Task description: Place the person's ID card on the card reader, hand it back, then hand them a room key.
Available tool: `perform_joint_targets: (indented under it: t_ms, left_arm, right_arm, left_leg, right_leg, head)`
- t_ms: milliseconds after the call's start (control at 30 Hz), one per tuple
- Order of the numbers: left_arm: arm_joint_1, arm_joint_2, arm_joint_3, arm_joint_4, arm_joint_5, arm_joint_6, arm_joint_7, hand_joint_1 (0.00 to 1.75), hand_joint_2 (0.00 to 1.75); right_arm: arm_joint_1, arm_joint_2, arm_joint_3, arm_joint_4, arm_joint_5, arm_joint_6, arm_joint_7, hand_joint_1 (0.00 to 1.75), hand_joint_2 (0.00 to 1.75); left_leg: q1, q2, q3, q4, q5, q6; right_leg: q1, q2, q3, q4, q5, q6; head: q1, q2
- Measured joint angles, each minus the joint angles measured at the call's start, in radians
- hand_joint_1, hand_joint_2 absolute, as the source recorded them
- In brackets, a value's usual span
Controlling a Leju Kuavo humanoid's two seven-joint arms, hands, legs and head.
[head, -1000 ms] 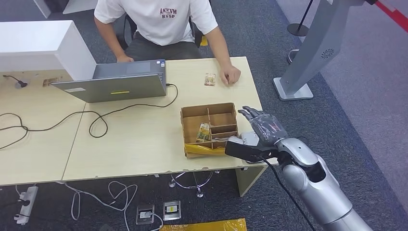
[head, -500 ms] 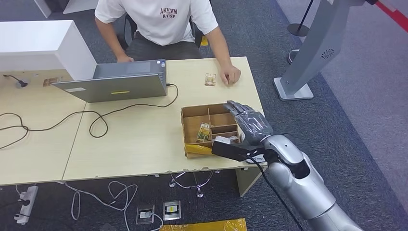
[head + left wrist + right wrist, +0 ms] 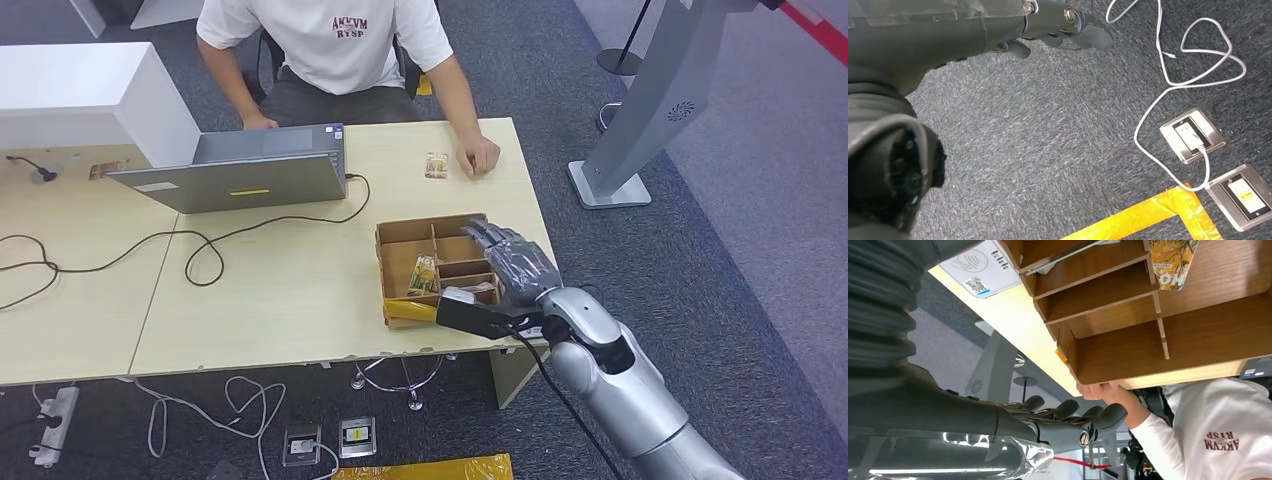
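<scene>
The right hand (image 3: pixel 510 262) has moved from beside the wooden tray (image 3: pixel 400 242) to above it, fingers spread, holding nothing. The ID card (image 3: pixel 436 165) lies on the bench (image 3: pixel 280 290) near the person's hand (image 3: pixel 480 158); reach further, then descend flat.

The head view looks down and forward from high above the right hand (image 3: pixel 515 268), taking in the whole desk. The right wrist view sits close behind that hand, turned over, facing the brown partitioned wooden tray (image 3: pixel 1158 320) just beyond its fingers; both views share this tray (image 3: pixel 400 236). The left wrist view faces grey carpet (image 3: pixel 1048 150).
</scene>
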Motion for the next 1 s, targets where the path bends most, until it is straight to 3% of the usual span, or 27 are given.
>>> perform_joint_targets:
  t_ms: [1000]
  left_arm:
    - [-0.020,-0.001,0.000,0.000,-0.024,-0.009,0.019,0.00,0.00]
  right_arm:
    - [0.010,0.020,0.008,0.128,0.002,-0.105,-0.016,0.00,1.75]
  left_leg:
    - [0.000,0.000,0.000,0.000,0.000,0.000]
  right_leg:
    - [0.000,0.000,0.000,0.000,0.000,0.000]
  head:
    - [0.000,0.000]
